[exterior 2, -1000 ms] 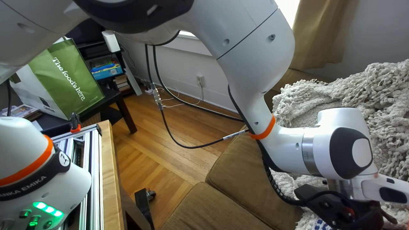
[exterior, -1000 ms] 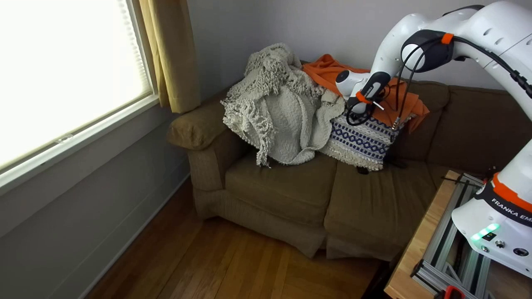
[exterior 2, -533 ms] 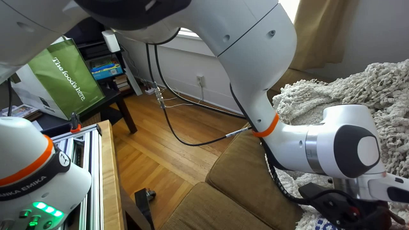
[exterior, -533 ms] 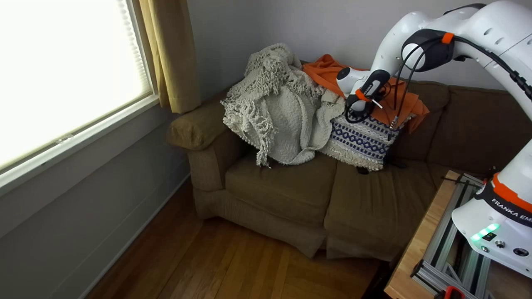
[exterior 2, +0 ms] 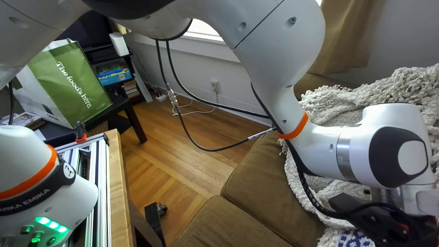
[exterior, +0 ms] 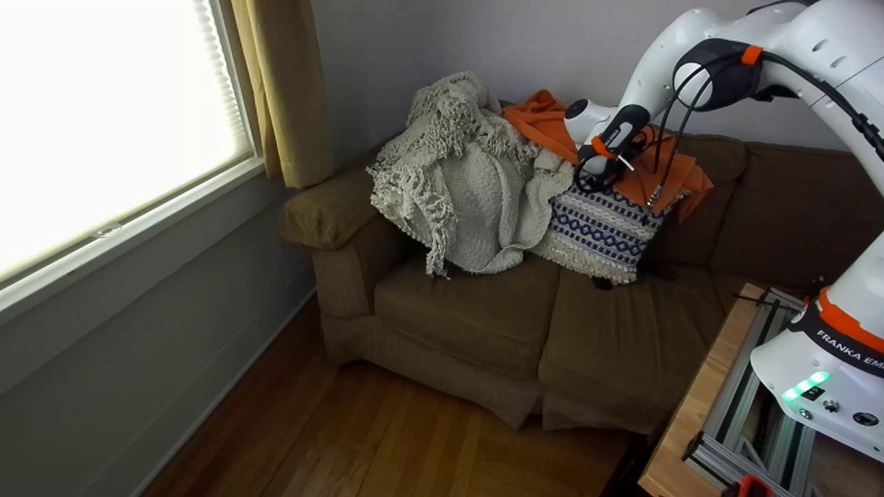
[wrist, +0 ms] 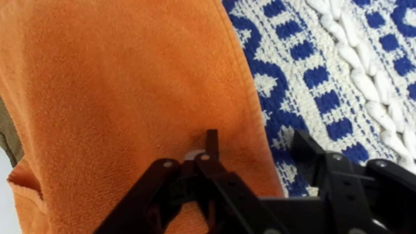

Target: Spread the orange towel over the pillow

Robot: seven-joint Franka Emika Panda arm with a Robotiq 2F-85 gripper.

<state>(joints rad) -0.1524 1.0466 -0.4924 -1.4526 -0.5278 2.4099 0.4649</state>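
Observation:
The orange towel lies over the top of the pillow and hangs past its side. The white pillow with blue patterns leans on the sofa back, its lower part bare. In the wrist view the towel fills the left and the pillow the right. My gripper is open above them, one finger over the towel and the other over the pillow, with the towel's edge running between. Nothing is held. In an exterior view the pillow corner shows below the wrist. The fingertips are hidden in both exterior views.
A cream knitted blanket is heaped beside the pillow on the brown sofa. It also shows behind the wrist. The robot's table stands in front of the sofa. A green bag is on a dark table.
The arm and wrist have risen slightly, and in an exterior view the hand has shifted right, toward the frame's edge. The towel and pillow look unmoved.

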